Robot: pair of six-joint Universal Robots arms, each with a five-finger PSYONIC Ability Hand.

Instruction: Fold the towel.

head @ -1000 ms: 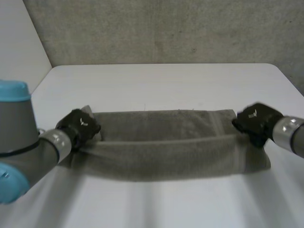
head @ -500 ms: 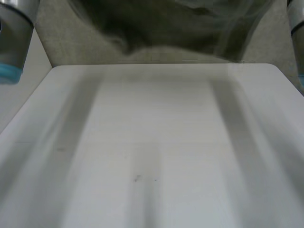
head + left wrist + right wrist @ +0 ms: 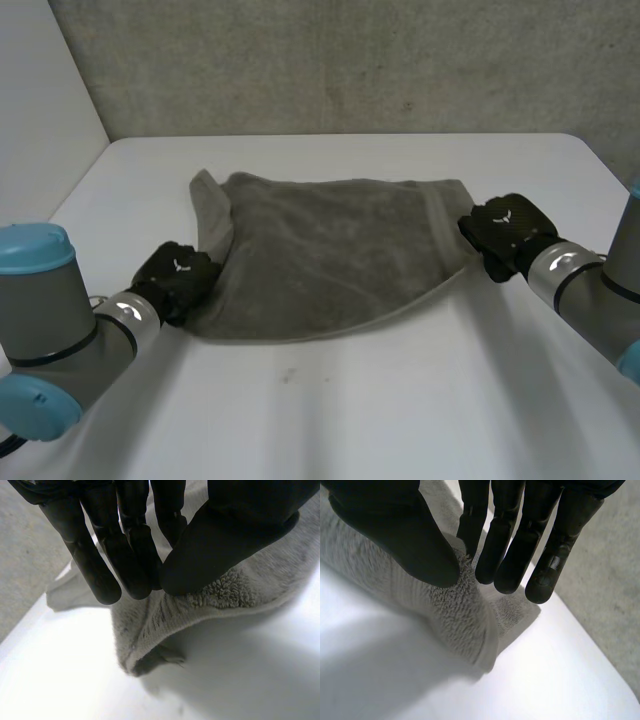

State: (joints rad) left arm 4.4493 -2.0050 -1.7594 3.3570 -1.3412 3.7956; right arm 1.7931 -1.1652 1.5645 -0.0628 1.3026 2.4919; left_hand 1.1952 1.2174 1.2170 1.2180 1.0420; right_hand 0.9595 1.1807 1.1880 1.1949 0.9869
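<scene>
- Grey terry towel (image 3: pixel 330 250): lies rumpled on the white table (image 3: pixel 400 400) at the centre of the head view; its near edge slants from lower left up to centre right; its far left corner stands folded up at the upper left of the cloth; a woven band runs down its right side.
- My left hand (image 3: pixel 175 280): at the lower left of the head view, on the towel's near left corner; my left arm (image 3: pixel 50 330) enters from the lower left corner of the frame.
- Left wrist view: my thumb (image 3: pixel 220 545) presses onto the pile of the towel and my fingers (image 3: pixel 100 565) stand close against it on the other side of the fold; the hand is clamped on the towel's edge; the cloth below my fingertips curls under itself and rests on the table.
- My right hand (image 3: pixel 505 235): at centre right of the head view, on the towel's right edge by the band; my right arm (image 3: pixel 590 290) enters from the right edge of the frame.
- Right wrist view: the towel rises in a ridge between my thumb and fingers; the hand is pinched on that ridge; the corner beyond my fingertips lies flat on the table.
- Grey rough wall (image 3: pixel 350 60): across the top of the head view, behind the table.
</scene>
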